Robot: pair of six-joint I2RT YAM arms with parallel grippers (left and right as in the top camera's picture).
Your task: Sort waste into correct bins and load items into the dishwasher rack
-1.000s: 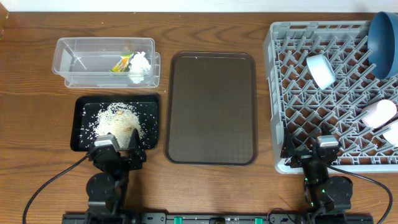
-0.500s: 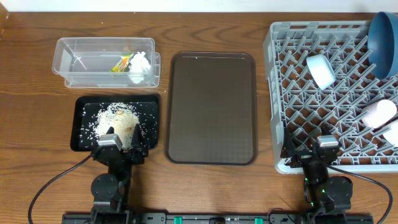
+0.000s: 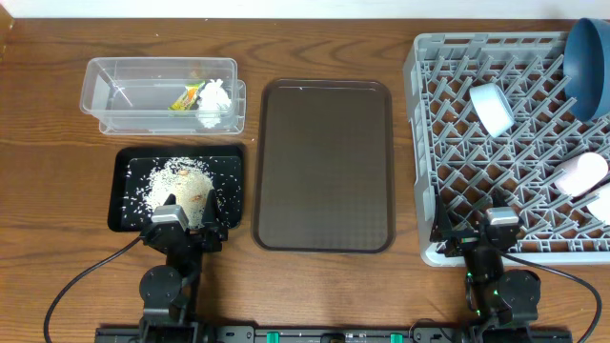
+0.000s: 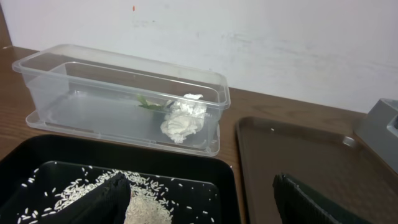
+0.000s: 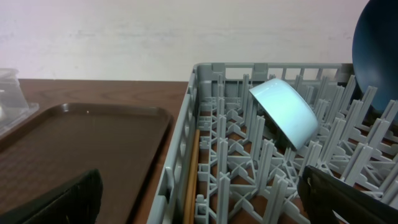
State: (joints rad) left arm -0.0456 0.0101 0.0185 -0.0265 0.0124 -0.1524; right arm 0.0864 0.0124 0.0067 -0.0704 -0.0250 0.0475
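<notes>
**Waste binned, dishes racked, both claws wide and empty**

The left gripper hangs over the near edge of the black tray, jaws spread, holding nothing. The right gripper sits at the near-left corner of the dishwasher rack, spread wider and also empty.

The sorting looks finished. Dry rubbish lies in the clear tub: one snack wrapper and one crumpled tissue. The rice scraps, one heap with loose grains, cover part of the black tray. In the rack, one blue plate, one white bowl and two cups lean on pegs, likely to stay tilted. A chopstick lies along the left wall; a second I cannot make out
</notes>
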